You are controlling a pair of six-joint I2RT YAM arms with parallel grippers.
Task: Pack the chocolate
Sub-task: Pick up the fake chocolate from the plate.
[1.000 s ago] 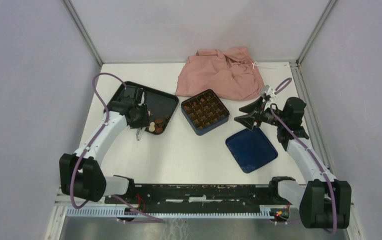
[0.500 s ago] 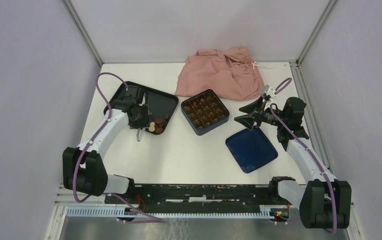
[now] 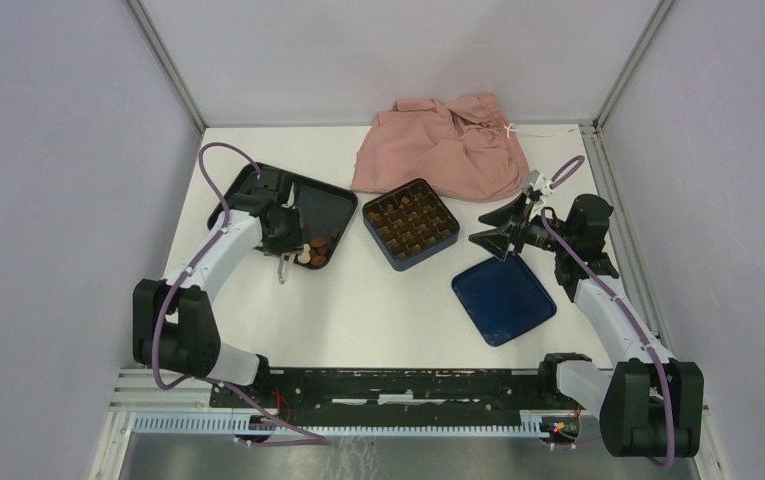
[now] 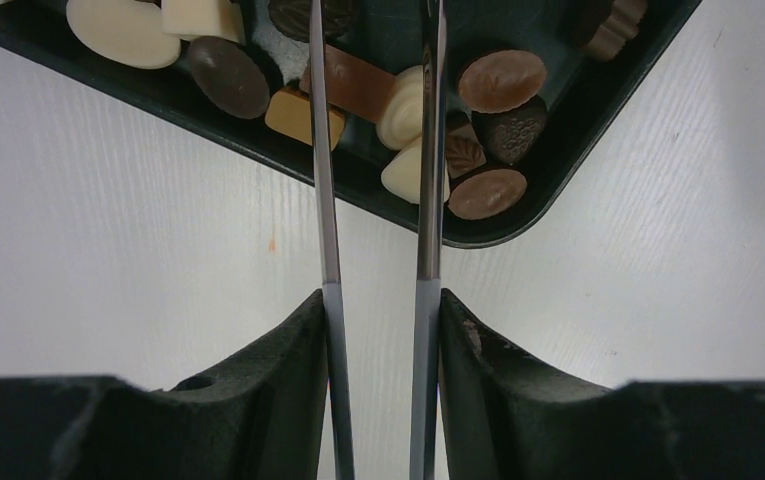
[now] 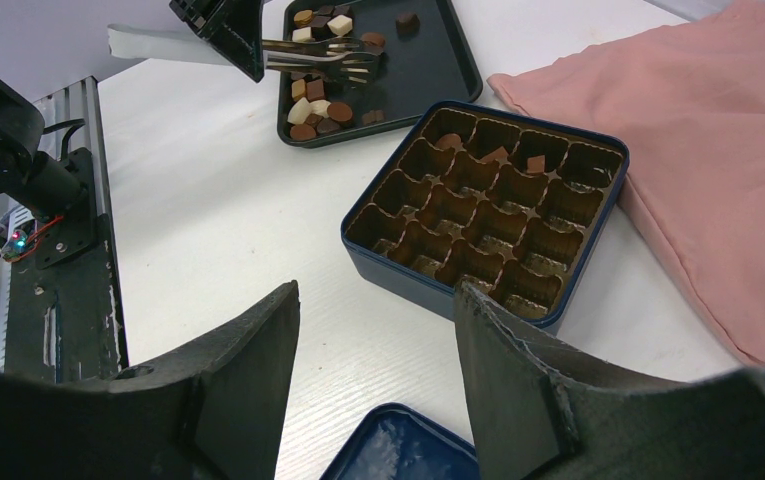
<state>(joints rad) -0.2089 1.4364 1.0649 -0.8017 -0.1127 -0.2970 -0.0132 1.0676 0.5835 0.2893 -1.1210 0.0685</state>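
black tray [image 3: 333,205]: one is counted | blue box [image 5: 408,277]: one, with sixteen cells | blue lid [image 3: 503,298]: one | pink cloth [image 3: 443,150]: one | chocolate pieces [image 5: 495,155]: three are seen in box, over ten in tray

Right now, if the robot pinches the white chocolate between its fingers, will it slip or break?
It may slip a bit: the white chocolate looks smooth and domed, and the fingers are thin, shiny metal. It looks solid, so it likely won't bend, though hard squeezing could dent it. It's tiny, so probably light.
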